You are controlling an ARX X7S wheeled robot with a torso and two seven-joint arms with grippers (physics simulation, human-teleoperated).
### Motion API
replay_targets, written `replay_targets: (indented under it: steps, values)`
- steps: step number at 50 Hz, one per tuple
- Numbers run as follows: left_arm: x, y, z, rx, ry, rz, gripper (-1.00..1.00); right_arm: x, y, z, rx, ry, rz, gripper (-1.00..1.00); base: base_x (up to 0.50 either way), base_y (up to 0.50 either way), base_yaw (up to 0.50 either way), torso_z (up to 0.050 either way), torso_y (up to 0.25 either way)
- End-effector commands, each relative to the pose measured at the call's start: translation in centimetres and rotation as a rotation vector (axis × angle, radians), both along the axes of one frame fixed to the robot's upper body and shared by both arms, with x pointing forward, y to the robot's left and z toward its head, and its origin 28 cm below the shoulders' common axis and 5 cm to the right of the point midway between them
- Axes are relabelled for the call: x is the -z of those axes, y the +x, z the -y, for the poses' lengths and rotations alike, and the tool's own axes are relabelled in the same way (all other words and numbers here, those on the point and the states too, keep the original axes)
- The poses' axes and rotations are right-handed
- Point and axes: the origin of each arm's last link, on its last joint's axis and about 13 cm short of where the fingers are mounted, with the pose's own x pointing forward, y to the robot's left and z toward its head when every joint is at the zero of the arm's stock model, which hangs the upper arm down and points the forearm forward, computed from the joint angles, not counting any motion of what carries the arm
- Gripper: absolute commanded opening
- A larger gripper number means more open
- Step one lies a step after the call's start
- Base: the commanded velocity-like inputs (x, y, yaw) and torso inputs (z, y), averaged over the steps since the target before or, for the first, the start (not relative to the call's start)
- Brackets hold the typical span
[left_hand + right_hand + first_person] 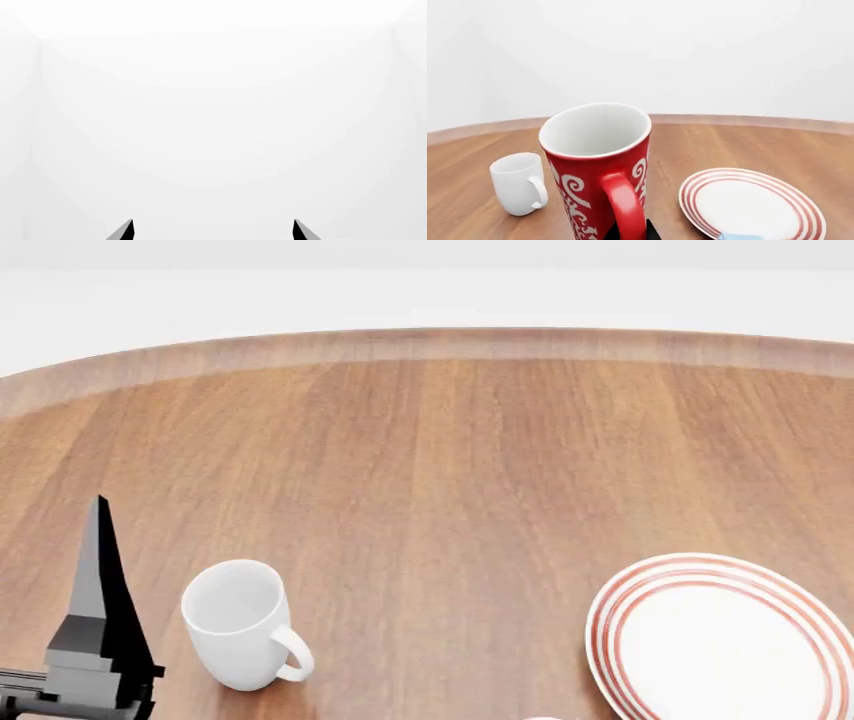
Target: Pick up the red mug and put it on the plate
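Looming upright before the right wrist camera, red mug [597, 170] beside plate [752, 209] near table's [441, 470] near edge; right claw's grip unclear, left claw [212, 231] agape, empty.

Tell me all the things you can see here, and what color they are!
red mug: one, red with white swirls and white inside, upright on the table between the white mug and the plate, close to the right wrist camera.
white mug: one, plain white, upright on the table toward the robot's left side.
plate: one, white with red rings round the rim, flat on the table toward the robot's right side, a light blue thing at its near rim.
table: one, brown wood, rounded far edge.
left pincer: one, dark fingers apart, facing only white background.
right pincer: only a dark bit shows below the red mug's handle; open or shut unclear.
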Motion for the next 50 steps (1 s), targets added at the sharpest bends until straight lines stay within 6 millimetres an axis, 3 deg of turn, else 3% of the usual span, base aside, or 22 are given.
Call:
replay_targets:
  steps: [1, 31, 50]
  values:
    - [-0.1, -0.1, 0.1, 0.001, 0.000, 0.003, 1.00, -3.8, 1.1, 0.0, 0.057, -0.021, 0.004, -1.00, 0.00, 0.00, 0.00, 0.000, 0.000]
    - [-0.1, -0.1, 0.3, 0.003, 0.001, 0.003, 1.00, -10.7, 5.1, 1.1, 0.185, -0.005, -0.048, -1.00, 0.00, 0.00, 0.00, 0.000, 0.000]
    - [0.1, -0.4, 0.4, 0.003, 0.005, 0.004, 1.00, -12.8, 7.3, 1.4, 0.242, 0.008, -0.059, -1.00, 0.00, 0.00, 0.00, 0.000, 0.001]
